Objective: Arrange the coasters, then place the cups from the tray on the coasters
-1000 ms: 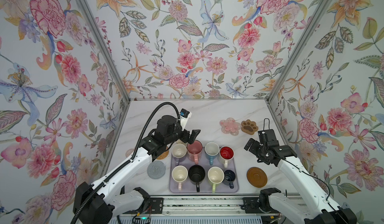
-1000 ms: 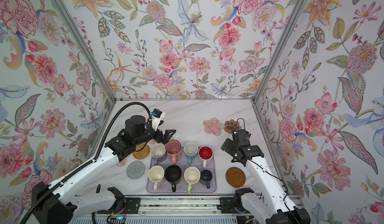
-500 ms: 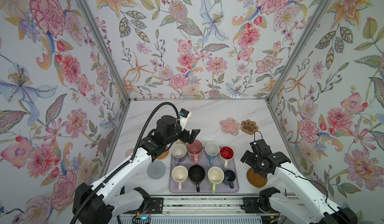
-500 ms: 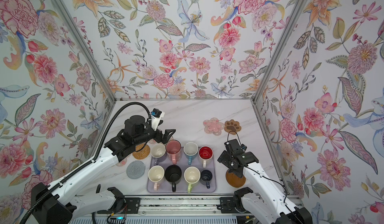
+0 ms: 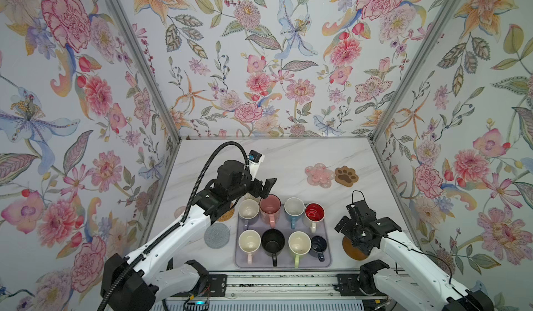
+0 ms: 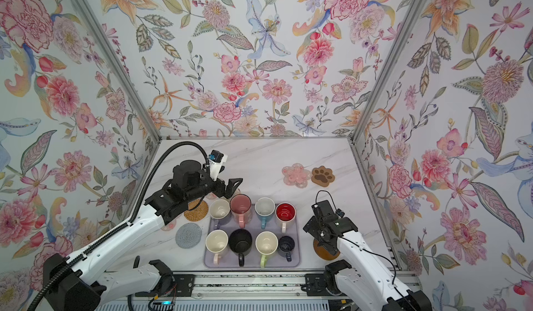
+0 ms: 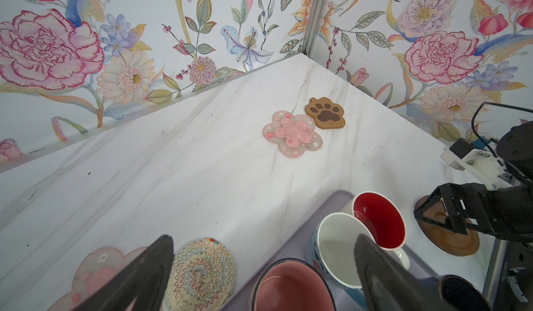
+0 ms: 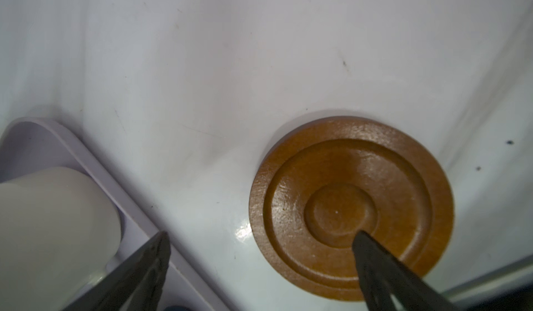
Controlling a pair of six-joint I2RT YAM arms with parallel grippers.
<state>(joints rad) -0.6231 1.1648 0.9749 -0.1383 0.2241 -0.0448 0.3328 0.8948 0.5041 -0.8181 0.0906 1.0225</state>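
Observation:
Several cups stand on the lavender tray (image 5: pixel 259 263) in both top views. Coasters lie around it: a pink flower (image 5: pixel 319 175) and a brown paw (image 5: pixel 346 175) far right, grey knitted (image 5: pixel 217 235) and tan rattan (image 6: pixel 196 210) on the left. A beige woven one (image 7: pixel 202 272) and another pink flower (image 7: pixel 98 269) lie under my left gripper (image 5: pixel 264 188). It hangs open and empty above the tray's far-left corner. My right gripper (image 8: pixel 261 234) is open, low over the brown disc (image 8: pixel 346 197). One fingertip is over the disc's centre, the other over the tray's edge (image 8: pixel 43 133).
Flowered walls close the marble table on three sides. The right wall stands close beside the brown disc (image 5: pixel 353 252). A metal rail (image 5: pixel 277 286) runs along the near edge. The white cup with red inside (image 8: pixel 52 223) stands just left of my right gripper.
My right gripper has come toward the near edge and down, from beside the tray's far-right corner to just over the brown disc. The left arm has stayed still.

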